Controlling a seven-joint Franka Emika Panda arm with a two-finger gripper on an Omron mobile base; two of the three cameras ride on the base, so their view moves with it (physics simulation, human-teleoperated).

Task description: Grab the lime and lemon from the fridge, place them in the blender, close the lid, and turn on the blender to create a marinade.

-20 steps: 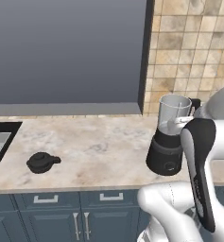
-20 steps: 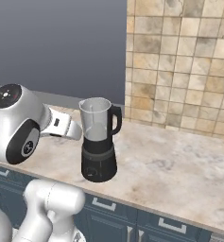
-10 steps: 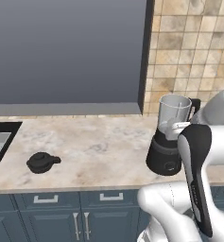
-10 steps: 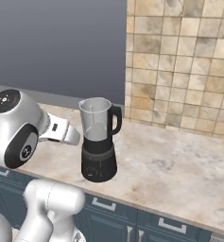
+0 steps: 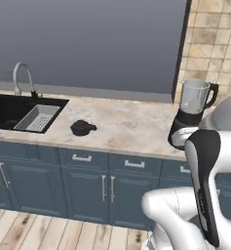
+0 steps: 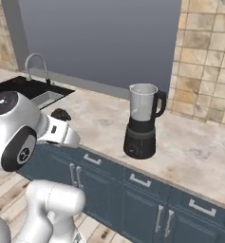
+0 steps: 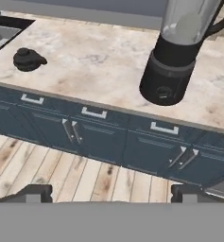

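The pincer [image 7: 111, 191] stands wide and empty, its two dark tips far apart at the bottom of the hand view, hanging out in front of the blue cabinet doors [image 7: 92, 134] and looking down on the tabletop [image 7: 104, 61] and the floor. The next step, by my reading, is to turn away left and fetch fruit from the fridge, leaving the lid [image 7: 28, 58] for later, though the jar has no cap on it. From the pincer the lid lies up and well to the left, flat on the tabletop, near the sink [image 5: 24, 112] and well apart from the blender [image 7: 177, 56], which is up and to the right. The hand must go away from the blender first, then carry the fruit back across.

The lid is a small black round piece with a raised knob in the middle and a little tab to one side (the tab points toward the blender side in the left base view). The blender has a black tapered base with a round front knob and a clear jar, handle at the right. Whether fruit is inside the jar I cannot tell for sure; a pale roundish shape shows faintly through the glass.
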